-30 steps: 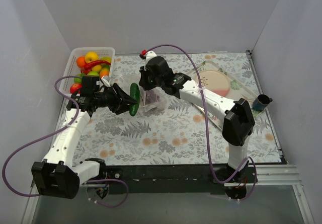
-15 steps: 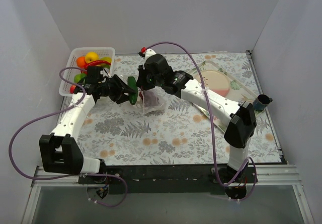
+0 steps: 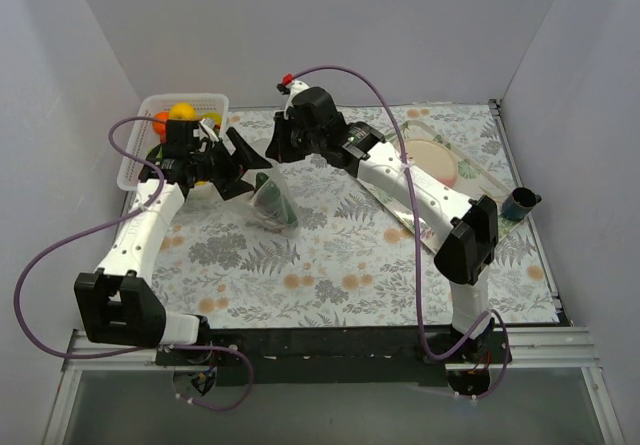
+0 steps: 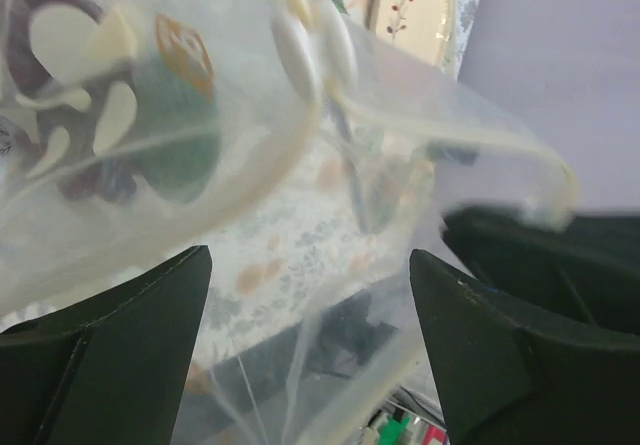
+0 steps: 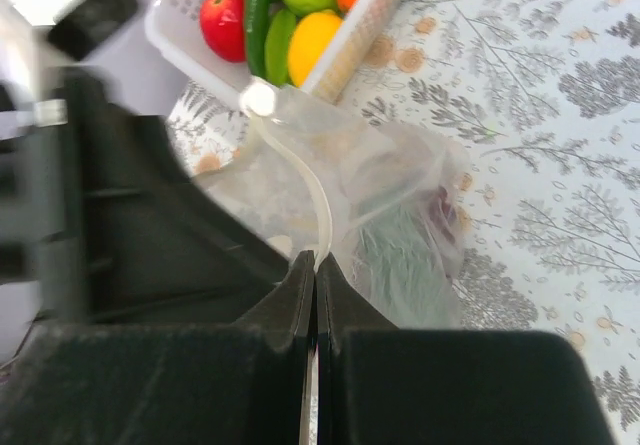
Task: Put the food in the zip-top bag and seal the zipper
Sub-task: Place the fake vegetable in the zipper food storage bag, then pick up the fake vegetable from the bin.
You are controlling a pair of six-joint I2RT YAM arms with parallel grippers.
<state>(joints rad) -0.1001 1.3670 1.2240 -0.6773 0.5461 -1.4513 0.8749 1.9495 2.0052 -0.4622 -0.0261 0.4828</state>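
I am pinching the zipper (image 5: 322, 217) of the bag (image 3: 272, 203) in my right gripper (image 5: 315, 265), whose jaws are clamped together on the strip. The bag is hanging from that pinch just above the table, beside the basket (image 5: 368, 37). My left gripper (image 4: 310, 265) is standing wide at the bag's mouth, gripping nothing, with loose film drifting between its jaws.

To do the loading well, I judge that I should be holding the mouth high and level so nothing spills. The left should back straight out without snagging the film.

I am counting one bag, with one cucumber (image 4: 175, 135) and one bunch of grapes (image 5: 441, 211) inside. One basket is showing at least six pieces: one red, one orange, one yellow, two green pieces and a second cucumber.
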